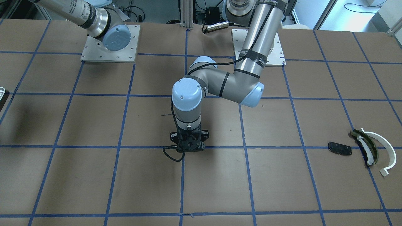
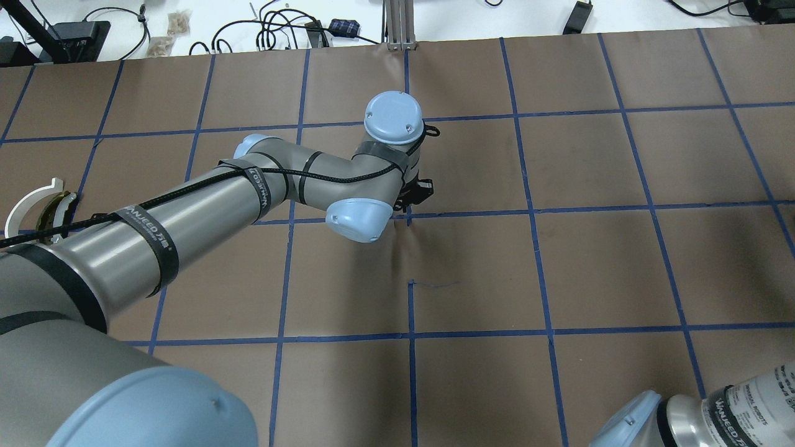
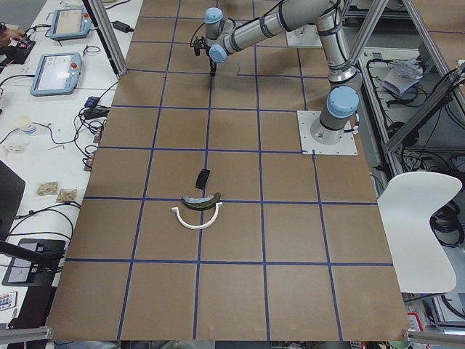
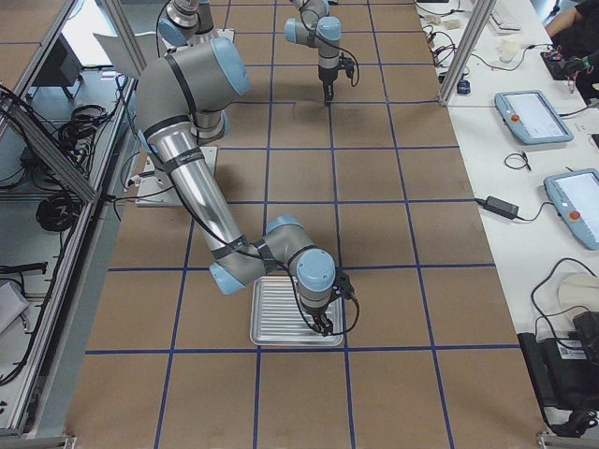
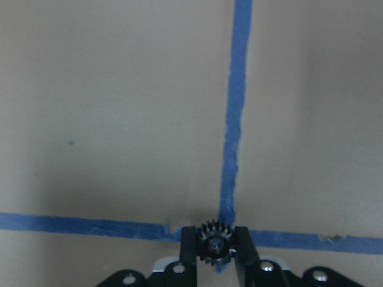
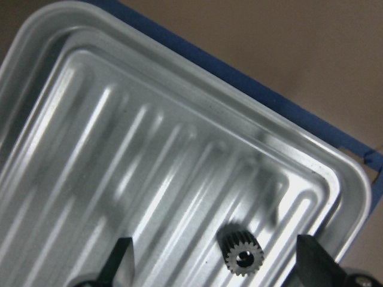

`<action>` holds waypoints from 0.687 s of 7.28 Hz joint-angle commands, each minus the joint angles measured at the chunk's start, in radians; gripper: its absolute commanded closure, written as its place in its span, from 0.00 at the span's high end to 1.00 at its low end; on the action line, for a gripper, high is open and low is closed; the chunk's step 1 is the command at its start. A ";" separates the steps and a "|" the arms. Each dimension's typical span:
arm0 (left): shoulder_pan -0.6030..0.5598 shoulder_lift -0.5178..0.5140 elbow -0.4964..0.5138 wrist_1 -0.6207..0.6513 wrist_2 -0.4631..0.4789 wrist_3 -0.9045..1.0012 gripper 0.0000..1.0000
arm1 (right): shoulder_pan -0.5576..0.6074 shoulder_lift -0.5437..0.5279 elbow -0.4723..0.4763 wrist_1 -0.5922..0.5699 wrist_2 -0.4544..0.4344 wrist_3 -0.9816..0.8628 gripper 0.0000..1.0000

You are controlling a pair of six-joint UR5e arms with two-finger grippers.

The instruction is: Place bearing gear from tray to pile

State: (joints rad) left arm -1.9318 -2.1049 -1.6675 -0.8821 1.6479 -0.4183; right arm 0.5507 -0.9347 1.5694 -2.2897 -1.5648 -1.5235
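l gripper (image 5: 215,245) clamped on gear (image 5: 215,238), wrist cam only, r gripper (image 6: 218,269) spread wide over tray (image 6: 90,131)

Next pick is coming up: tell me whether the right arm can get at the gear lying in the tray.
Probably yes. The right hand hangs open over the tray, the gear sits bare on the tray floor between its fingers, and nothing covers it.

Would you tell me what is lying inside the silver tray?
One small toothed gear near a corner of the tray; the right gripper hides part of its floor.
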 commanded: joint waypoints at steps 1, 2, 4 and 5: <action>0.206 0.127 -0.007 -0.151 -0.040 0.213 0.00 | 0.001 0.005 0.003 -0.004 0.002 0.005 0.92; 0.338 0.188 -0.032 -0.225 -0.043 0.389 0.00 | 0.002 0.005 0.003 -0.004 0.000 0.006 0.82; 0.620 0.262 -0.119 -0.241 -0.048 0.739 0.00 | 0.002 0.005 0.003 -0.004 -0.001 0.011 0.46; 0.766 0.270 -0.151 -0.238 -0.051 0.927 0.00 | 0.000 0.005 0.003 -0.004 -0.001 0.012 0.42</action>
State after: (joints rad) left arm -1.3520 -1.8595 -1.7726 -1.1165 1.6000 0.2726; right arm 0.5518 -0.9297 1.5723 -2.2932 -1.5659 -1.5132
